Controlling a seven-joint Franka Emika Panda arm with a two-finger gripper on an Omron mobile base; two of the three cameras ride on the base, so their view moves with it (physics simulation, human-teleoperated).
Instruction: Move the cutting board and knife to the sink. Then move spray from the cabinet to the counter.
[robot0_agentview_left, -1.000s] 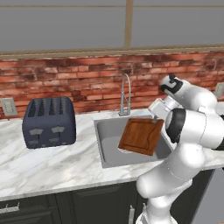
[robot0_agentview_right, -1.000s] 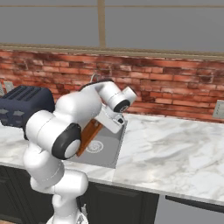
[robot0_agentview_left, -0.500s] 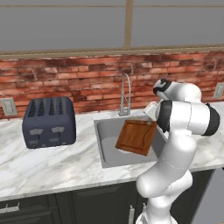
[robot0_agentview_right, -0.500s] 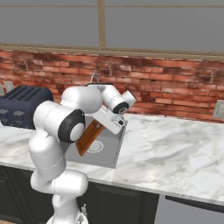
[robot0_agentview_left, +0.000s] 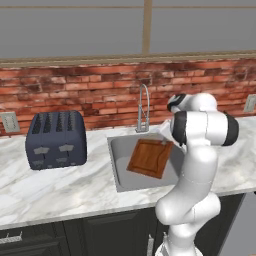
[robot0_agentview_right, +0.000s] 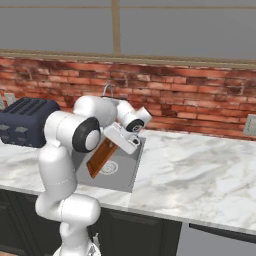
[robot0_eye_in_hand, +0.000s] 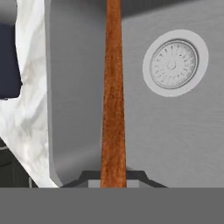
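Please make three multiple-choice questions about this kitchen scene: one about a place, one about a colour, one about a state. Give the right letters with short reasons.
1. Where is the cutting board now?
A. flat on the counter
B. over the sink basin, tilted
C. on top of the toaster

2. What colour is the toaster?
A. dark blue-grey
B. red
C. white

3. What is the state of the gripper?
A. wide open, holding nothing
B. shut on the faucet
C. shut on the cutting board

Answers:
1 B: the board hangs slanted inside the sink, with the drain visible behind it in the hand view.
2 A: its body is dark blue-grey on the white marble counter.
3 C: the board's edge runs up from between the fingertips.
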